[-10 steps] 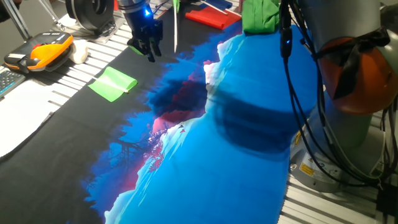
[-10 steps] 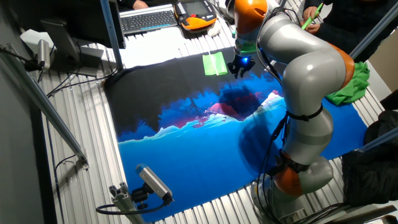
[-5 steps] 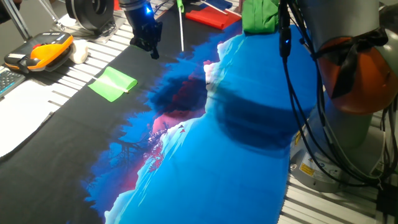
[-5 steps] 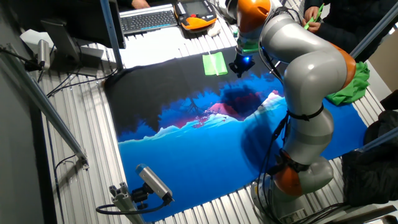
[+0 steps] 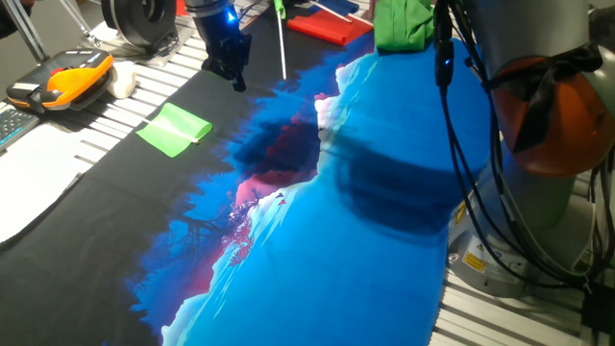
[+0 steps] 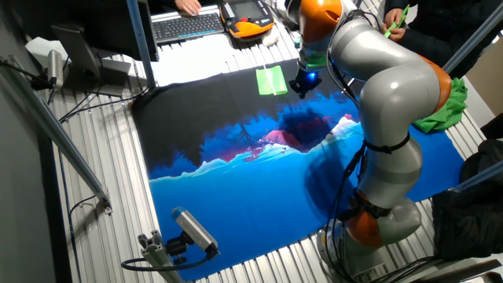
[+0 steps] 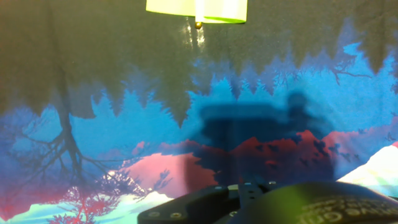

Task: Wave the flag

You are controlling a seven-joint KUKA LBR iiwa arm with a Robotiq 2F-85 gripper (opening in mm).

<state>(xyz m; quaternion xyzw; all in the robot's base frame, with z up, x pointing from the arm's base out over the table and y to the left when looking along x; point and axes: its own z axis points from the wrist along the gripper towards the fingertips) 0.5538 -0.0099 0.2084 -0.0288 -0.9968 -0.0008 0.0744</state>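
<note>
The flag (image 5: 174, 129) is a small light-green cloth lying flat on the black part of the table cloth, left of centre. It also shows in the other fixed view (image 6: 271, 80) and at the top edge of the hand view (image 7: 196, 9), with its thin white stick across it. My gripper (image 5: 233, 77) hangs above the black cloth, behind and to the right of the flag, and holds nothing. It also shows in the other fixed view (image 6: 302, 85). Its fingers look like one dark mass, as they are shut. The hand view shows no fingertips.
A blue, red and black printed cloth (image 5: 365, 231) covers the table. A dark green cloth bundle (image 5: 402, 24) and a red flag (image 5: 327, 27) lie at the back. A thin white stick with a green top (image 5: 281, 38) stands upright near my gripper. An orange handset (image 5: 67, 79) lies at the left.
My gripper's outline has narrowed from the spread fingers seen a second ago. The upright white stick has shifted a little to the right. The flag has not moved.
</note>
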